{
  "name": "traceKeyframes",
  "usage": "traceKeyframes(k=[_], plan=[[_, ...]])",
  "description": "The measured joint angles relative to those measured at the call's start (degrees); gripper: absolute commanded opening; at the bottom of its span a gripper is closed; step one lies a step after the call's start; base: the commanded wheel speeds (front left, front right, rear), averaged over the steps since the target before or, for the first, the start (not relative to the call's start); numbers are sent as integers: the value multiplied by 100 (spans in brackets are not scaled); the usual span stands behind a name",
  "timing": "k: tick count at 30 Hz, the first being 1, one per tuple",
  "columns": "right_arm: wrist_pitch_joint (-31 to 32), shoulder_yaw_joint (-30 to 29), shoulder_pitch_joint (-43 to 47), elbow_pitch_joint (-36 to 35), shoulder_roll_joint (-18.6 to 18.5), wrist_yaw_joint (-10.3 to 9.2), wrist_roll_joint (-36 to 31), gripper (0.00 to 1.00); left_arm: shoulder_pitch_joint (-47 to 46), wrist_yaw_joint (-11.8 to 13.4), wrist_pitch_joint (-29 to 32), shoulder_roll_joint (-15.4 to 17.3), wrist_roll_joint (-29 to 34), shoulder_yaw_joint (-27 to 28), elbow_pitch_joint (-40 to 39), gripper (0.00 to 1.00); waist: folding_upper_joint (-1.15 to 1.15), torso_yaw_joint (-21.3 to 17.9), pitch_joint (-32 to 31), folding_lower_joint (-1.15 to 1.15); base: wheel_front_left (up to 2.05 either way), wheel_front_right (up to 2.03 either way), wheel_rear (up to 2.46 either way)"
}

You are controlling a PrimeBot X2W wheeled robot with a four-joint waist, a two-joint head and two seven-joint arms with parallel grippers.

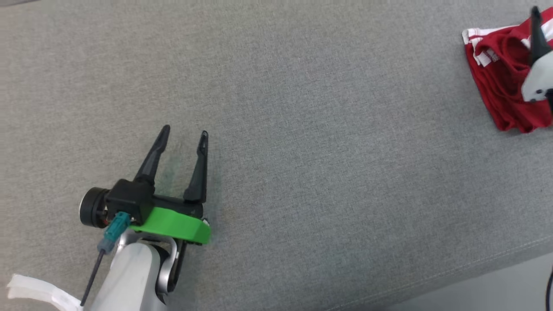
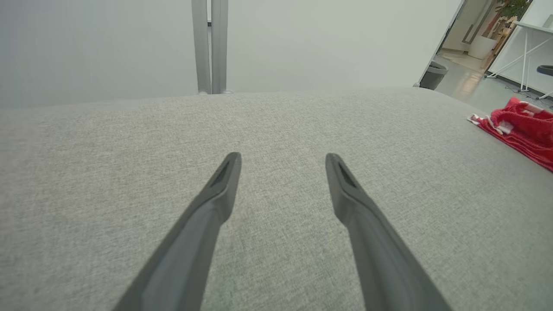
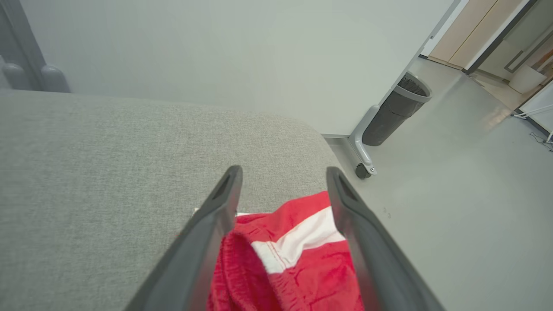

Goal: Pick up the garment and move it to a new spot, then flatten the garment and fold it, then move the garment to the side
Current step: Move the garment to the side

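Left arm (image 1: 129,276) low, jaws spread wide; right arm (image 1: 540,77) jaws likewise apart.

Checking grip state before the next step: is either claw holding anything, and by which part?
Nothing is held. The right claw stands open over the red garment, which lies on the grey cushion. The left claw is open above bare cushion.

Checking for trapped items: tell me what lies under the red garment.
The red-and-white garment lies directly on the grey upholstered surface, close to that surface's edge. Its bunched folds cover the patch beneath, so whether anything else sits under it cannot be seen.
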Motion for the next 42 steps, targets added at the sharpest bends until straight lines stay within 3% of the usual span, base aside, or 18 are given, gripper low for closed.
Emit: traceKeyframes(k=[7, 17, 23, 31, 42], plan=[[-24, 27, 347, -958, 530, 0, -246, 100, -150, 64, -63, -59, -94, 293, 421, 100, 0, 180, -441, 0, 0, 0, 0], [-24, -593, 1980, -2145, 1590, 0, -658, 100, 421, 125, -87, -271, -153, 910, 489, 100, 0, 540, -1140, 0, 0, 0, 0], [-25, -810, 3132, -2746, 1985, 0, -844, 100, 957, 123, -88, -380, -146, 1157, 488, 100, 0, 738, -1540, 0, 0, 0, 0], [-25, -1014, 4160, -3356, 2119, 0, -907, 100, 1488, 46, -89, -457, -132, 1207, 486, 100, 0, 907, -2053, -1, 0, 0, 0], [-24, -893, 5196, -4087, 2121, 0, -492, 100, 1990, 74, -96, -485, -219, 1219, 371, 100, 0, 1056, -2426, -1, 0, 0, 0]])
